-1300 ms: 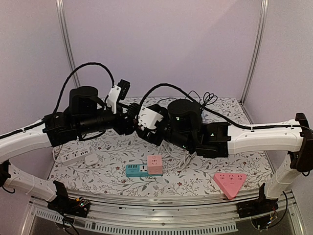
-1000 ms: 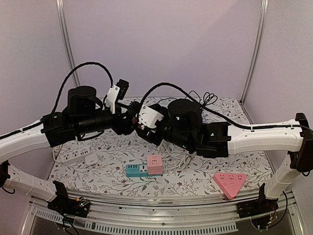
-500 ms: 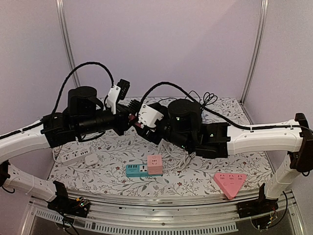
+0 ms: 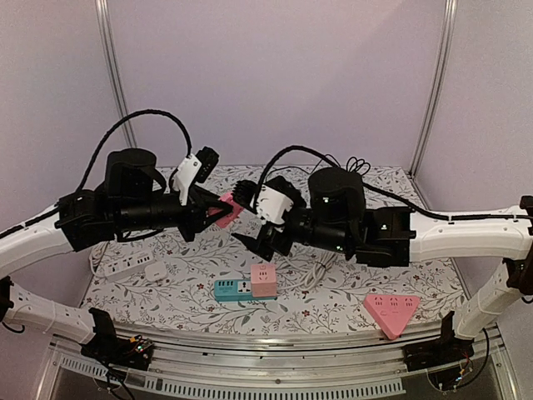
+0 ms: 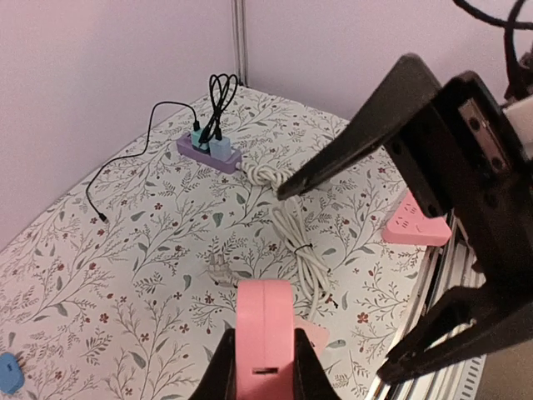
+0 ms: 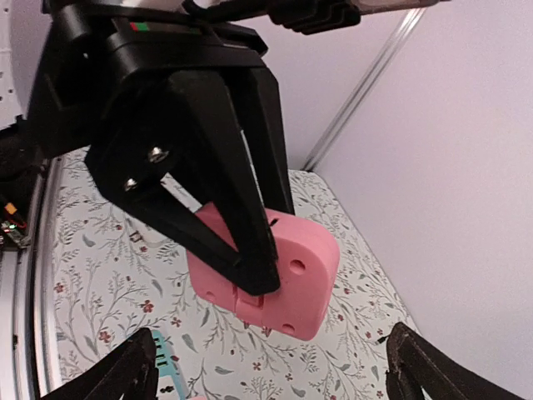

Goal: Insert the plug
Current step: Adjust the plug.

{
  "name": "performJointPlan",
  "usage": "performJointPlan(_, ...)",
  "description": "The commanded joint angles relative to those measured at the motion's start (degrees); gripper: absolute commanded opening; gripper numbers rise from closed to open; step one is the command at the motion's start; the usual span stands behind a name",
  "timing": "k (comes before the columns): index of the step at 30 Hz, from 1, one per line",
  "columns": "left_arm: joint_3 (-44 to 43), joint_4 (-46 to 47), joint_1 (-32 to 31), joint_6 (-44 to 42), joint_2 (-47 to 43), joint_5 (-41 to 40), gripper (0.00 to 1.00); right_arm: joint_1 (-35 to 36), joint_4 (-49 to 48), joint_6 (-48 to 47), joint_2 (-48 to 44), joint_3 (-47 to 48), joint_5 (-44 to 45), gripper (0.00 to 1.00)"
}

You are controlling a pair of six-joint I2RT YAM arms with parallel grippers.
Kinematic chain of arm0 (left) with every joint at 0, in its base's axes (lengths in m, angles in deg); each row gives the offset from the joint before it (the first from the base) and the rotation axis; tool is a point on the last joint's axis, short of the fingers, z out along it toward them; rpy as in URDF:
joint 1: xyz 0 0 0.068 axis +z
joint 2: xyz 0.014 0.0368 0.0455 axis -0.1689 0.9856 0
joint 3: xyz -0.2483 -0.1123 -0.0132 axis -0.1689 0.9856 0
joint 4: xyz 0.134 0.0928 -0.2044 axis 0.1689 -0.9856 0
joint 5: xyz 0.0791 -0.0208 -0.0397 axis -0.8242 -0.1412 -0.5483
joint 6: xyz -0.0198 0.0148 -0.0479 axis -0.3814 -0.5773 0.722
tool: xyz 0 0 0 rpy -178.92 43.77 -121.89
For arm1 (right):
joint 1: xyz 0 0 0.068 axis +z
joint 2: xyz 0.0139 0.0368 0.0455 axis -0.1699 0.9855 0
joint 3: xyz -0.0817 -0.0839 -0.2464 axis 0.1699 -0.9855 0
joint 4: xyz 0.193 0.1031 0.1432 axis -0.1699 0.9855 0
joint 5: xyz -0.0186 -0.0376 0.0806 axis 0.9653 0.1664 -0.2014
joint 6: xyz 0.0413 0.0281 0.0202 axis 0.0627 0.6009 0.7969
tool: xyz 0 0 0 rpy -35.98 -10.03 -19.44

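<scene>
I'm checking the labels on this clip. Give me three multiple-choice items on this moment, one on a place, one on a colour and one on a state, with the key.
1. Where does the pink triangular socket lie?
A. at the near right corner of the table
B. at the far left corner
C. in a gripper

2. What colour is the block held by the left gripper?
A. white
B. blue
C. pink

3. How does the right gripper stand?
A. shut on a cable
B. open, holding nothing
C. shut on the block

Key:
1 A, since the top view shows it by the front rail on the right.
2 C, since the left wrist view shows a pink body clamped between the jaws.
3 B, since its jaws stand wide apart, clear of the block.
</scene>
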Motion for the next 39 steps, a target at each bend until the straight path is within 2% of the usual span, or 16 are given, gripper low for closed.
performJointPlan(1, -2.6, -9.0, 0.1, -9.8, -2.5, 9.3, 0.00, -7.9, 5.8, 10.1, -12.0, -4.3, -24.3, 0.96)
performJointPlan(3, -3.9, -11.5, 0.1, -11.7, -2.2, 14.1, 0.00, -10.5, 9.0, 13.8, -14.5, -4.6, -31.4, 0.96)
performJointPlan(6, -6.1, -14.1, 0.1, -12.8, 0.3, 18.5, 0.00, -12.0, 13.0, 14.3, -14.8, -3.2, -36.4, 0.94)
performJointPlan(11, -9.6, -16.3, -0.5, -13.2, 4.7, 22.2, 0.00, -12.9, 13.5, 14.5, -10.6, -1.7, -44.8, 0.78)
performJointPlan(14, -10.3, -16.1, -0.8, -13.3, 5.0, 22.7, 0.00, -13.1, 13.8, 13.8, -8.5, -0.7, -48.8, 0.73)
performJointPlan(27, -10.4, -15.1, -1.6, -13.2, 6.0, 24.5, 0.00, -13.1, 14.3, 15.2, -0.4, 4.5, -52.0, 0.37)
performJointPlan(33, -10.3, -15.2, -1.7, -13.5, 5.8, 24.6, 0.00, -13.1, 14.6, 15.4, 0.6, 4.7, -53.5, 0.28)
performJointPlan(36, -10.3, -15.2, -1.8, -13.5, 6.0, 24.7, 0.00, -13.1, 15.0, 15.1, 0.6, 4.7, -54.4, 0.16)
performJointPlan(38, -10.3, -14.9, -1.8, -13.5, 6.0, 25.0, 0.00, -13.1, 15.5, 14.7, 0.7, 4.8, -54.9, 0.03)
performJointPlan(39, -10.3, -14.8, -1.8, -13.6, 6.0, 24.9, 0.00, -13.1, 15.7, 14.6, 0.7, 4.8, -55.0, 0.00)
